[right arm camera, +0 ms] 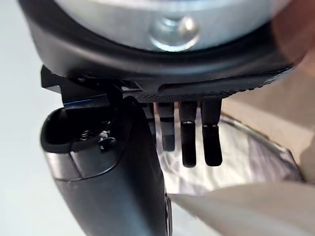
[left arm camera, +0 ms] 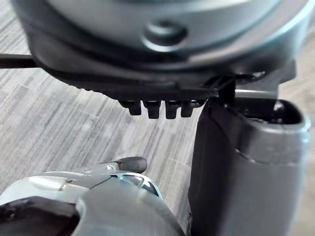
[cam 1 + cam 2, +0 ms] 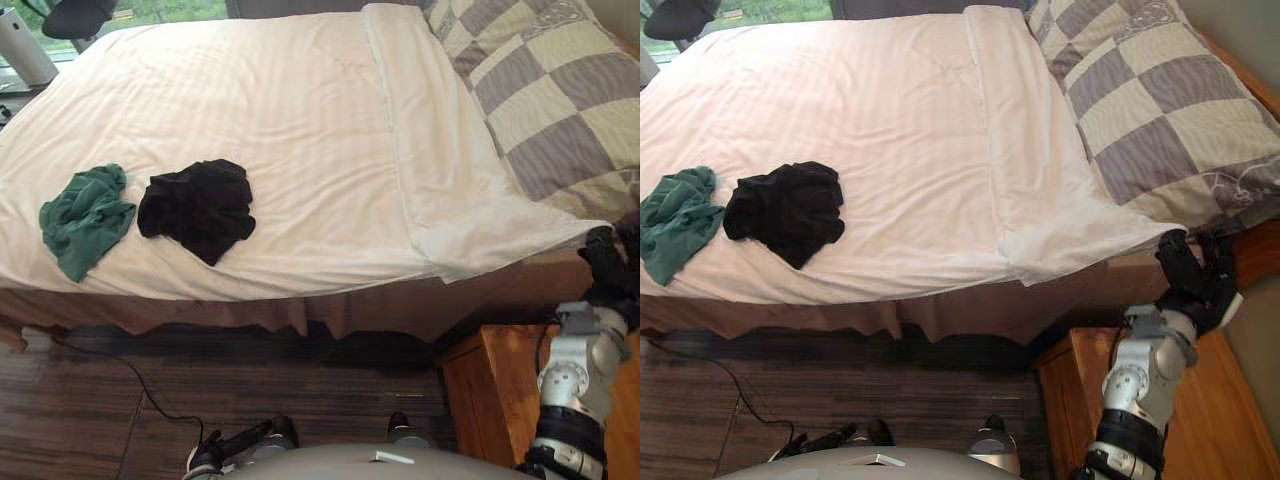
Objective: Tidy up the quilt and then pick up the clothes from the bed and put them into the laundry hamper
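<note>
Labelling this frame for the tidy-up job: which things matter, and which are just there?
Job: quilt, green garment, black garment, right hand, left hand.
Lying about: pillow, nightstand.

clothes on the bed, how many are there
2. A green garment lies crumpled near the left edge of the white quilt, and a black garment lies crumpled just to its right. Any under the quilt would be hidden.
</note>
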